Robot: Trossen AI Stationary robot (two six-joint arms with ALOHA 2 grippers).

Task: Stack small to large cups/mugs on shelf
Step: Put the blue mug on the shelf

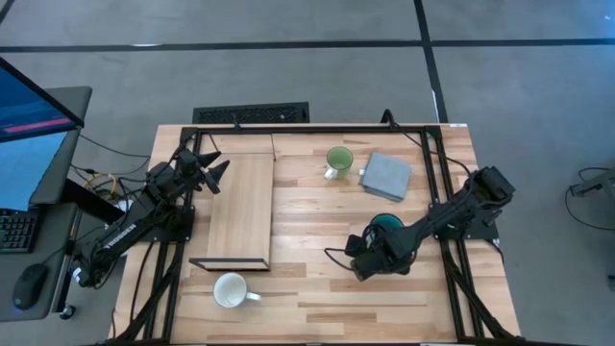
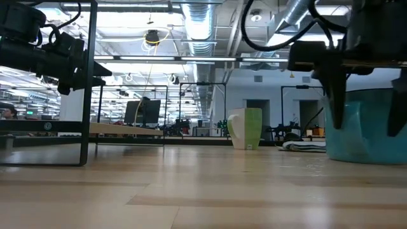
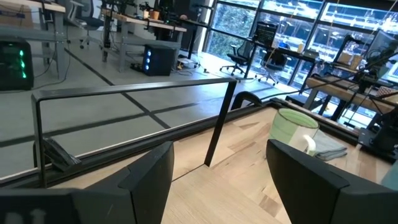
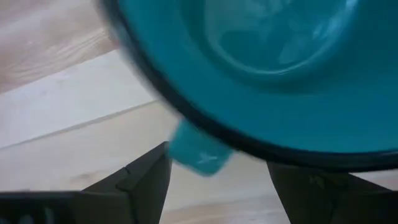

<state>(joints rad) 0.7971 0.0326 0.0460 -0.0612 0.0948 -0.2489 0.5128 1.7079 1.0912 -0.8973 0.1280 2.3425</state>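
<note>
From above, the right gripper (image 1: 373,252) sits right at the teal mug (image 1: 387,224), on the side facing the front of the counter (image 1: 317,288). The left gripper (image 1: 213,168) hangs wide open over the far end of the shelf (image 1: 242,207), holding nothing. The green mug (image 1: 338,160) stands near the counter's back edge beside a grey pad (image 1: 385,176), and the white mug (image 1: 231,289) sits just past the shelf's near end. Nothing is on the shelf yet.

The low view puts the teal mug (image 2: 369,127) flat on the counter with a dark finger of the right gripper hanging in front of its wall, so it's not lifted. The green mug (image 2: 245,128) stands upright in the middle distance.

The left wrist view just looks out past its spread fingers at the shelf's black frame (image 3: 124,93) and the green mug (image 3: 292,129).

The right wrist view has the fingers apart, straddling the teal handle (image 4: 198,154) with clear gaps either side, so no grip yet.

My worry: if it closes on that small handle alone, the big mug could swing or slip out on the lift. A bump could also shove it toward the pad.

Hard to tell: the rim is smeared and cut off here, so I can't judge how high the gripper is above the handle.
</note>
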